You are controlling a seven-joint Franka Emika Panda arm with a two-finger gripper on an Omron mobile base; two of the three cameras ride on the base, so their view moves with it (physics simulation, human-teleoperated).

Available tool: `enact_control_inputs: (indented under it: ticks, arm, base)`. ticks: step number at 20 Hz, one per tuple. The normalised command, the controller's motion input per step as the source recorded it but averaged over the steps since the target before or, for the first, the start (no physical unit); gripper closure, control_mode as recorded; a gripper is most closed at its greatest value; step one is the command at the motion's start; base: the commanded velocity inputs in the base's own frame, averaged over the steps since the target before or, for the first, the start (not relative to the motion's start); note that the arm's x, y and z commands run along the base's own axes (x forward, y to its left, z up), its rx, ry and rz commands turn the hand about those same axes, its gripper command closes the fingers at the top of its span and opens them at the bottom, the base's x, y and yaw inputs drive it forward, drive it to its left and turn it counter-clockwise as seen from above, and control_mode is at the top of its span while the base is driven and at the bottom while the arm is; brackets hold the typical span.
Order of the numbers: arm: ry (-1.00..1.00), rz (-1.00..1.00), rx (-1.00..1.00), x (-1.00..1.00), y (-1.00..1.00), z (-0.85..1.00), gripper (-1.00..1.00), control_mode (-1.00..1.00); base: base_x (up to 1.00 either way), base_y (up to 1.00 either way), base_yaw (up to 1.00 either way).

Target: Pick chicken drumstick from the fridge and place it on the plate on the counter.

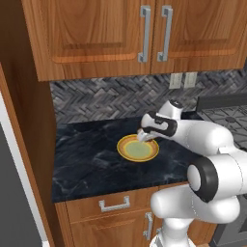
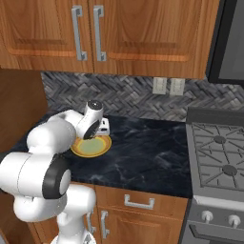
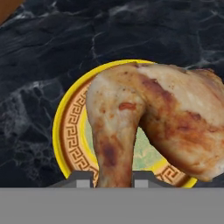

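My gripper (image 3: pixel 109 181) is shut on the chicken drumstick (image 3: pixel 148 118), a golden-brown piece whose narrow end sits between the fingertips. The drumstick hangs just above the plate (image 3: pixel 65 131), which has a yellow patterned rim and a pale green centre. In the left base view the gripper (image 1: pixel 143 136) points down over the plate's (image 1: pixel 138 148) far edge, on the black counter (image 1: pixel 91 159). From the right base camera the gripper (image 2: pixel 103 128) is at the plate's (image 2: pixel 91 147) back right. A grey and white edge at the far left looks like the fridge (image 1: pixel 9 193).
A gas stove (image 2: pixel 219 157) adjoins the counter on the right. Wooden wall cabinets (image 1: pixel 96 34) hang above, and a tall wooden panel (image 1: pixel 29 130) bounds the counter's left end. Two wall outlets (image 2: pixel 167 86) sit on the herringbone backsplash. Drawers with silver handles (image 1: pixel 114 204) lie below.
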Motion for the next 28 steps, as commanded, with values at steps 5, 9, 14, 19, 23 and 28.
enact_control_inputs:
  ticks: [5, 9, 14, 19, 23, 28]
  arm:
    - [0.08, 0.01, -0.04, 0.00, 0.00, -0.15, 1.00, -1.00]
    - [0.10, 0.02, -0.05, 0.00, 0.05, -0.16, 1.00, -1.00]
    - [0.08, 0.04, -0.05, 0.14, 0.05, -0.22, 1.00, -1.00]
    - [0.04, 0.06, -0.06, 0.18, 0.12, -0.23, 1.00, -1.00]
    - [0.02, 0.06, -0.06, 0.18, 0.11, -0.18, 1.00, -1.00]
    - [0.02, 0.06, -0.06, 0.22, 0.10, -0.19, 1.00, -1.00]
  base:
    - [0.00, 0.00, 0.00]
    - [0.00, 0.00, 0.00]
    - [0.00, 0.00, 0.00]
    - [0.00, 0.00, 0.00]
    - [0.00, 0.00, 0.00]
    - [0.00, 0.00, 0.00]
